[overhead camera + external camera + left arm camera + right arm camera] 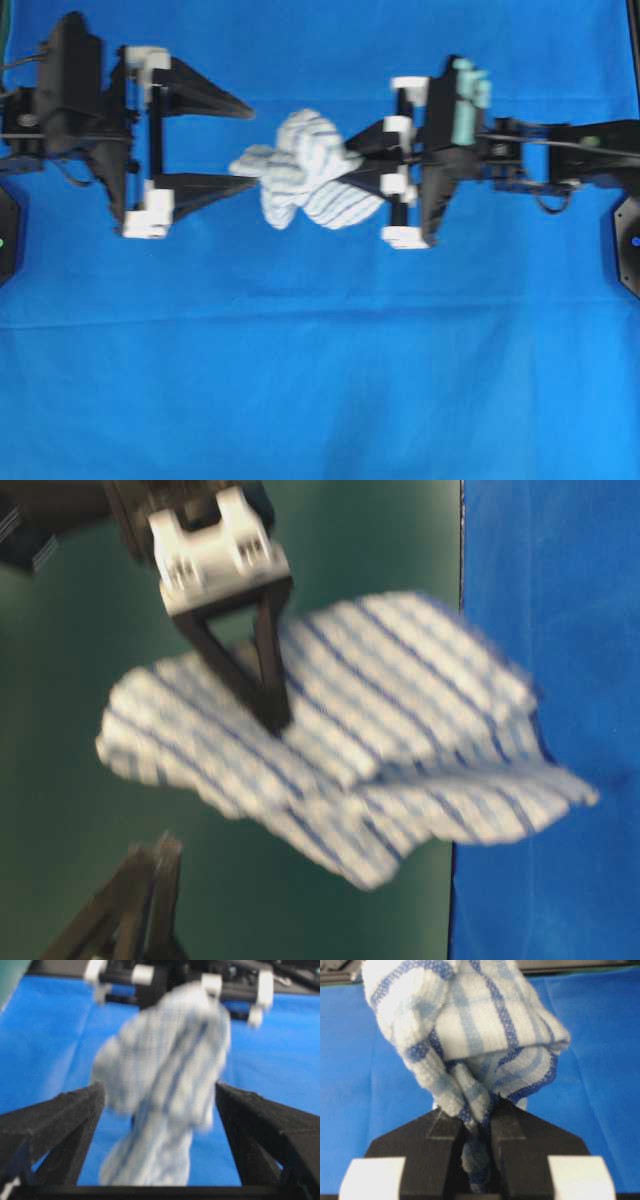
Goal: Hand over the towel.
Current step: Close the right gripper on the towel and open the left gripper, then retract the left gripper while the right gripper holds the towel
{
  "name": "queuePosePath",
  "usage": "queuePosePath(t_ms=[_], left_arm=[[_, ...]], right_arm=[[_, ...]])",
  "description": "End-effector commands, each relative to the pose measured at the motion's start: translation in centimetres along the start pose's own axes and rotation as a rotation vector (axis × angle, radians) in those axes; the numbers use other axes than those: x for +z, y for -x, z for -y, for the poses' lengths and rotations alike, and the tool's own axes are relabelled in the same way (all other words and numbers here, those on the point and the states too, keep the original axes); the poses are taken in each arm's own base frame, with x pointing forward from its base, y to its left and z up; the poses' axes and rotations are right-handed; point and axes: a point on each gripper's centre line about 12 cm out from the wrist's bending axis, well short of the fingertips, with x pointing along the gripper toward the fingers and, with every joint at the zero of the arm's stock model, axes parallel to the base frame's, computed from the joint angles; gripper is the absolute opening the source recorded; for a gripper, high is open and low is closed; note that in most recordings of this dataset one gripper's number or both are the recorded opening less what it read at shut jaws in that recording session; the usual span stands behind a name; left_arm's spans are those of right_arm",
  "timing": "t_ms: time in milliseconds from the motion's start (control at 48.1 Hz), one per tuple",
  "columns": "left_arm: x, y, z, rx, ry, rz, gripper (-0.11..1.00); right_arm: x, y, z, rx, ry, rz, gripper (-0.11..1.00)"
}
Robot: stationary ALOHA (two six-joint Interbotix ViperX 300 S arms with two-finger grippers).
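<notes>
The towel (305,170), white with blue checked stripes, hangs bunched in the air over the middle of the blue covering. My right gripper (360,165) is shut on it; in the right wrist view the cloth (470,1025) is pinched between the jaws (479,1110). My left gripper (248,145) is open, its fingers spread wide, clear of the towel. In the left wrist view the towel (165,1075) hangs between the open fingers (65,1120). The table-level view shows the towel (340,740) with a black finger (250,670) across it.
The plain blue table covering (320,380) spreads under both arms. The black arm bases stand at the left edge (60,100) and right edge (590,150). A dark green background (80,780) fills the left of the table-level view.
</notes>
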Motion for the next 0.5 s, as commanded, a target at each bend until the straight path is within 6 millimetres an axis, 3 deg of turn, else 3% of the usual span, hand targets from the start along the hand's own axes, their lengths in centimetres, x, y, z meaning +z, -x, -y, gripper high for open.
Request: queuePosePath(t_ms=[0, 270, 478], left_arm=[[1.4, 1.7, 0.0, -0.001, -0.003, 0.061, 0.93], [1.1, 5.8, 0.0, -0.002, -0.001, 0.126, 0.93], [0.8, 7.0, 0.0, -0.004, -0.002, 0.141, 0.93]], right_arm=[[1.5, 2.3, -0.1, 0.003, -0.006, 0.072, 0.09], [1.7, 8.8, 0.1, -0.001, -0.036, 0.169, 0.09], [1.1, 10.1, 0.2, -0.007, -0.054, 0.181, 0.09]])
